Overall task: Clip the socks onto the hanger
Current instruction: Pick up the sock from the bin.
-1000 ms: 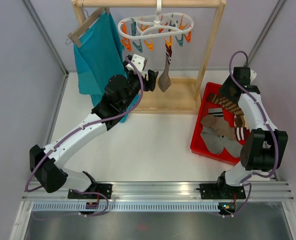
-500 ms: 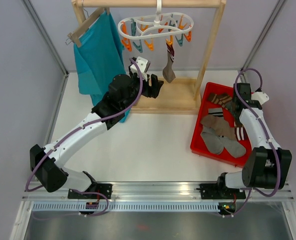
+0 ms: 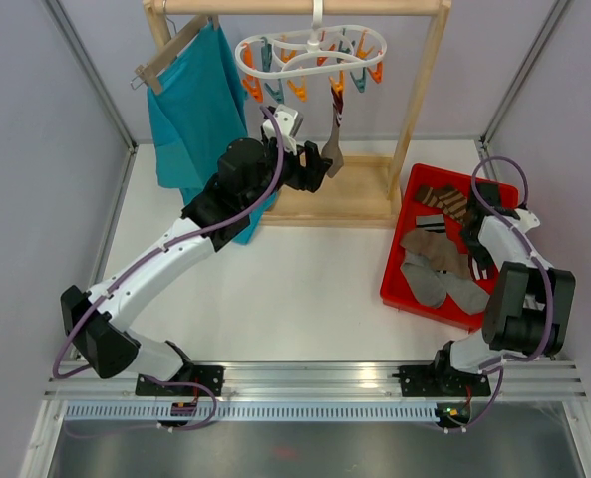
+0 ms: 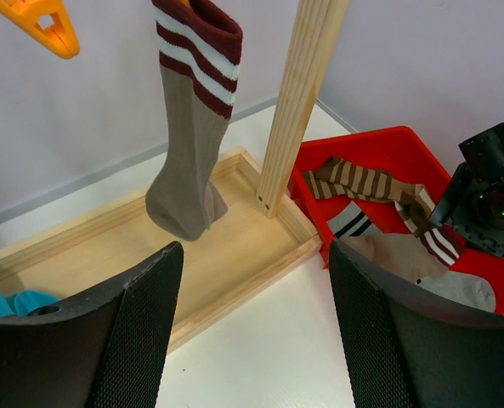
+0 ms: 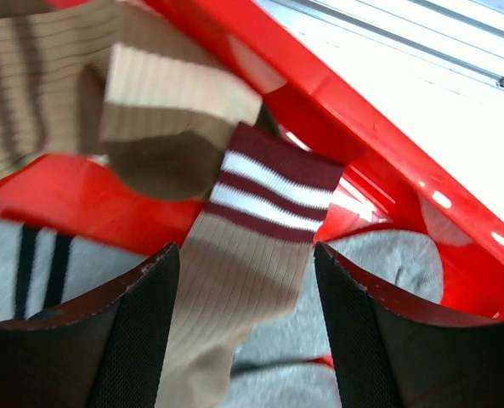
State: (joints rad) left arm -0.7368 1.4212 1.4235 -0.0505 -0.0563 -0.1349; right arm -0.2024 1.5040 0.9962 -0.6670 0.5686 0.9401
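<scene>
The right gripper [image 5: 241, 263] hovers low over the red bin [image 5: 336, 93] at the table's right side. Its jaws are spread wide and straddle the maroon-and-white cuff of a taupe sock [image 5: 252, 229], which lies on top of the other socks [image 3: 437, 254] in the bin. Nothing is pinched, and whether the pads touch the fabric cannot be told. The socks are judged light, limp and not slippery. One will fold and dangle when lifted, so the thick ribbed cuff is the soundest place to take hold, leaving a free edge for a clip. Farther out, the left gripper [image 4: 253, 255] also has its jaws spread and empty. It is poised above the wooden base [image 4: 235, 246] of the rack, near the toe of a hanging sock [image 4: 188, 144] but apart from it in the wrist view. That sock hangs by its striped cuff from the hanger [image 3: 315, 45], beside an orange clip [image 4: 39, 25].
</scene>
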